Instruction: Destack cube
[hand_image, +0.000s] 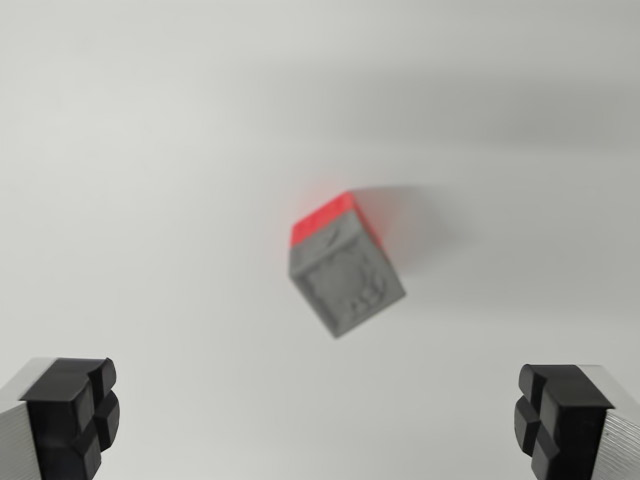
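A grey cube (347, 280) with a rough, mottled top face sits on top of a red cube (325, 215), of which only a strip shows at the upper left edge. The stack stands on a white surface near the middle of the wrist view, turned at an angle. My gripper (315, 420) is open, well above the stack. Its black fingertips show at the bottom corners: one pad (72, 410) at the wrist view's left and one pad (560, 415) at the right, far apart with nothing between them.
The white tabletop (150, 150) fills the view around the stack. A soft shadow (420, 215) falls to the right of the cubes.
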